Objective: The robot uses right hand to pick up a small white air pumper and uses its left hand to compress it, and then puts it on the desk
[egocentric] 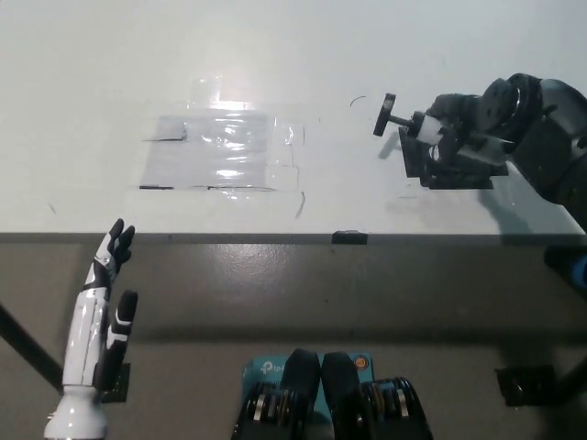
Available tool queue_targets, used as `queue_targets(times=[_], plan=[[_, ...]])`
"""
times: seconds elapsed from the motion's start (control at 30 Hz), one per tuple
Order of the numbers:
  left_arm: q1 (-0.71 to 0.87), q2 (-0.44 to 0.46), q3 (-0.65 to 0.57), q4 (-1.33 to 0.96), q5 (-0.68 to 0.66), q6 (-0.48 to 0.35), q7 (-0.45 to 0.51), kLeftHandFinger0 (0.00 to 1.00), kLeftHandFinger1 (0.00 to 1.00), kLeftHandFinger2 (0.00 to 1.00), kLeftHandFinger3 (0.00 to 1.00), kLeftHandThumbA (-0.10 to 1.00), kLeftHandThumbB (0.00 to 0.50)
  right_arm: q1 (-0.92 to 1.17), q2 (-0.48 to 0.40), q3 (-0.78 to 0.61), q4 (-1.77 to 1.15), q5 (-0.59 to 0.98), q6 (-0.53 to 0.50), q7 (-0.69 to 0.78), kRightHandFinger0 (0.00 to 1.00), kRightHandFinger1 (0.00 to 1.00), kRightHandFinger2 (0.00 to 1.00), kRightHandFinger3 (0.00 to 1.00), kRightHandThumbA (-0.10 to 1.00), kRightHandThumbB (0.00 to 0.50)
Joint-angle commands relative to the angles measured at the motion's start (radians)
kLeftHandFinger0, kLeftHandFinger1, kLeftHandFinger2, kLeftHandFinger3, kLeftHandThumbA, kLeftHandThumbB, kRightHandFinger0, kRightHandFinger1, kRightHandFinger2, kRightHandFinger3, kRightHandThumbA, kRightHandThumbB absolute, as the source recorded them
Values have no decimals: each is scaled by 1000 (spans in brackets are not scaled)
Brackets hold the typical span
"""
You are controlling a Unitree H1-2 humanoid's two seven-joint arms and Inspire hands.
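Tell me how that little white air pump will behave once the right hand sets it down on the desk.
The air pump looks small and probably light. Its round white barrel may roll, though the black T-handle could stop it. The right hand holds it sideways over the desk.

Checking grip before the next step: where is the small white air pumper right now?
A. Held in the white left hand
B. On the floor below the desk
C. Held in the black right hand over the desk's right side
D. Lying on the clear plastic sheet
C. The air pumper sits in the right hand over the desk, its black T-handle pointing left; the left hand is open, raised before the desk edge.
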Motion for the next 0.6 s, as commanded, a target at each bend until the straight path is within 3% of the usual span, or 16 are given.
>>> queue_targets(times=[0.0,0.07,0.1,0.33,0.47,0.53,0.57], plan=[[3,21,-15,-16,-17,-63,-7,1000,1000,1000,1000,1000,309,-101,4,-40,18,-120,-164,-107,1000,1000,1000,1000,620,432],[-2,22,-18,-10,-16,-66,-4,1000,1000,1000,1000,1000,309,-100,4,-35,14,-161,-190,-99,1000,1000,1000,1000,731,485],[-1,22,-18,-9,-14,-65,-3,1000,1000,1000,1000,1000,308,-95,4,-42,3,-172,-196,-97,1000,1000,1000,1000,727,499],[-4,21,-19,-11,-23,-55,-4,1000,1000,1000,1000,1000,314,-98,-5,-108,-10,-207,-204,-61,1000,1000,1000,1000,738,500],[-11,24,-15,-3,-22,-56,-1,1000,1000,1000,1000,1000,321,-118,-37,-194,-54,-182,-230,-11,1000,1000,1000,1000,810,500],[-17,24,-14,-3,-22,-54,0,1000,1000,1000,1000,1000,317,-128,-57,-249,-98,-164,-234,10,1000,1000,1000,1000,863,487],[-21,24,-14,-2,-24,-54,0,1000,1000,1000,1000,1000,320,-126,-99,-307,-206,-140,-243,11,1000,1000,1000,1000,1000,411]])
